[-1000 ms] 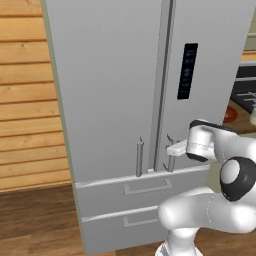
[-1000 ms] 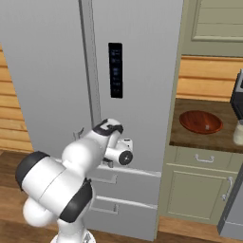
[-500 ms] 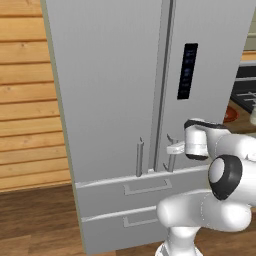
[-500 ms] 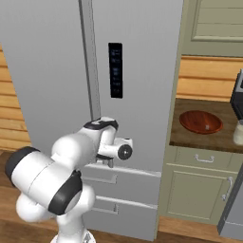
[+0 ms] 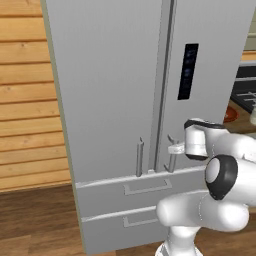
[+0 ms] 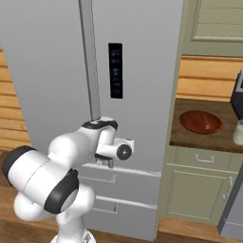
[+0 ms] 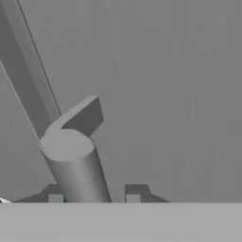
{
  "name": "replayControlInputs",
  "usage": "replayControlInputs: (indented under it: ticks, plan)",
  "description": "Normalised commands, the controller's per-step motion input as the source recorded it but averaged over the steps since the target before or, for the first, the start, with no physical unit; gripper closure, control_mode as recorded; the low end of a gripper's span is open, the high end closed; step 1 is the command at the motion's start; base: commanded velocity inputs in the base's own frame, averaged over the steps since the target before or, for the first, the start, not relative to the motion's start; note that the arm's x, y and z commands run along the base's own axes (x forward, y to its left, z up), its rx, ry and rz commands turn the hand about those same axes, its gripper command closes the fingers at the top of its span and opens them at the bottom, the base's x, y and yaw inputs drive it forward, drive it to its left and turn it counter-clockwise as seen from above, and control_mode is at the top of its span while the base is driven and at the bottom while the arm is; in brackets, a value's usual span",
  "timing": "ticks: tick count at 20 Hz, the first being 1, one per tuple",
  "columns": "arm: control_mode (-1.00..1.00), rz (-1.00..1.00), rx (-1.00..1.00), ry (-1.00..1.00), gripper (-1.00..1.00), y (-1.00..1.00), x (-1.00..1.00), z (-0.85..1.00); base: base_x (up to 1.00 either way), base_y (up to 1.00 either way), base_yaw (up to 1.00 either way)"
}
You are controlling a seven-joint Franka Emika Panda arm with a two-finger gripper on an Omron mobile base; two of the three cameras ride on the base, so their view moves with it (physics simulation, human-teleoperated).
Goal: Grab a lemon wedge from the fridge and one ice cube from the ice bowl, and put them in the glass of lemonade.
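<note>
Fridge [image 5: 115, 100] dead ahead, tall, long axis vertical — light grey, 2 doors shut, 2 drawers below, black panel [image 6: 115, 70] on right door. Gripper [image 5: 172, 149] closed narrow on right door handle [image 7: 75, 165], upright bar between fingertips [image 7: 133, 194]. Wooden bowl [image 6: 200, 121] on counter [image 6: 178, 133] to fridge's right.

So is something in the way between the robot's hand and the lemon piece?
Yes. The fridge doors are closed. The gripper is clamped on the right door's handle, so that door must open first.

The fridge [image 5: 115, 90] runs off the top edge; its closed doors hide the inside. The handle [image 7: 78, 172] partly hides the fingertips [image 7: 133, 196].
</note>
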Motion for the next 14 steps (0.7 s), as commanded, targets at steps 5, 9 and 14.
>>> replayControlInputs:
  ticks: [5, 9, 14]
  plan:
    - [-1.00, -0.18, 0.00, 0.00, 1.00, -0.95, -0.64, 0.14, 0.00, 0.00, 0.00]
    - [-1.00, -0.24, 0.02, 0.01, 1.00, -1.00, -0.84, 0.10, 0.00, 0.00, 0.00]
    - [-1.00, -0.22, 0.00, 0.09, 1.00, -1.00, -0.81, 0.29, 0.00, 0.00, 0.00]
